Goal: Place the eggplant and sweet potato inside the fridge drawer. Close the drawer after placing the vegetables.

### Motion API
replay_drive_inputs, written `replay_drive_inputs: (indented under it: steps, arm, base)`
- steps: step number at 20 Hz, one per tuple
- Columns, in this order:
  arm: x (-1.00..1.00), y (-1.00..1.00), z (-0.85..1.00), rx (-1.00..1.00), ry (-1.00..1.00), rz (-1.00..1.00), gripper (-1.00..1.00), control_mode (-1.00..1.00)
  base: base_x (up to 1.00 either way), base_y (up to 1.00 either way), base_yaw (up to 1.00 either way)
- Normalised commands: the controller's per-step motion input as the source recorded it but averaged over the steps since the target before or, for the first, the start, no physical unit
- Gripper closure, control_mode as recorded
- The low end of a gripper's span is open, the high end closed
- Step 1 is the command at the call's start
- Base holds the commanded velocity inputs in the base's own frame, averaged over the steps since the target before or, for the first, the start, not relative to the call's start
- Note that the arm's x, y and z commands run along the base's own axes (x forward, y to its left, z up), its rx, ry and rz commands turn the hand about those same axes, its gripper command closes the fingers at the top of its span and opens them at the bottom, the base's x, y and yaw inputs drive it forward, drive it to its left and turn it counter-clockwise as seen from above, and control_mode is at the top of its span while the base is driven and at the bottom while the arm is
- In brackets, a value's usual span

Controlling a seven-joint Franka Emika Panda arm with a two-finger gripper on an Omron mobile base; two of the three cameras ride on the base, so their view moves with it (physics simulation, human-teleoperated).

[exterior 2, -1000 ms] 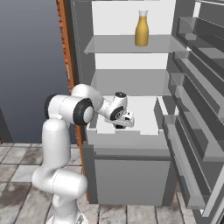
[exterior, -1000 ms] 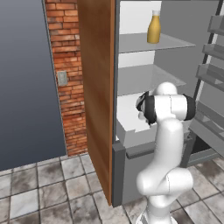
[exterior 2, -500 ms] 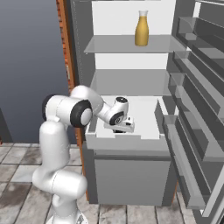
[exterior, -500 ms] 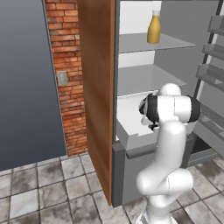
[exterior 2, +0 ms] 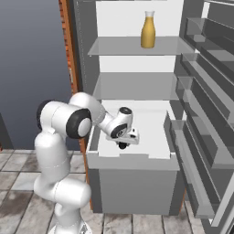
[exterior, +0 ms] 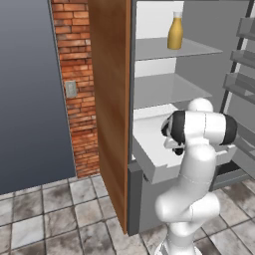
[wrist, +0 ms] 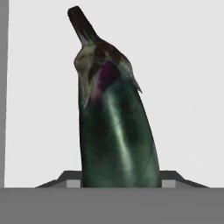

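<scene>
since a second ago the gripper [exterior 2: 123,145] has moved back toward the robot over the wide white pull-out fridge drawer [exterior 2: 155,151], its fingers clamped on the dark green teardrop eggplant [wrist: 116,131]. the eggplant hangs just above the drawer's floor. next it likely wants a short descent, then release.

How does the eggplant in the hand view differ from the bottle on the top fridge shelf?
The eggplant is very dark, mostly green with a glossy skin; the bottle is yellow-orange with a pale neck. The eggplant is held at the gripper, low over the open fridge drawer; the bottle stands free and upright on the top shelf, well above the drawer. The eggplant ends in a stubby stem, the bottle in a narrow neck. Both taper toward one end.
</scene>
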Motion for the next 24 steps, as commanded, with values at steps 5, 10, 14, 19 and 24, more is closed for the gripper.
replay_drive_inputs:
  steps: [5,10,14,19,24]
  arm:
    - [0.83,-0.03,-0.01,0.01,0.16,0.04,1.0,-1.0]
    - [0.11,-0.09,-0.37,0.01,0.09,0.0,1.0,-1.0]
    - [0.11,-0.06,-0.53,0.02,0.1,0.0,1.0,-1.0]
    - [0.12,0.0,-0.6,0.0,0.05,0.0,1.0,-1.0]
    - [0.05,0.01,-0.3,0.0,0.02,0.0,-1.0,-1.0]
  base:
    - [0.0,0.0,0.0]
    - [0.0,0.0,0.0]
    - [0.0,0.0,0.0]
    - [0.0,0.0,0.0]
    - [0.0,0.0,0.0]
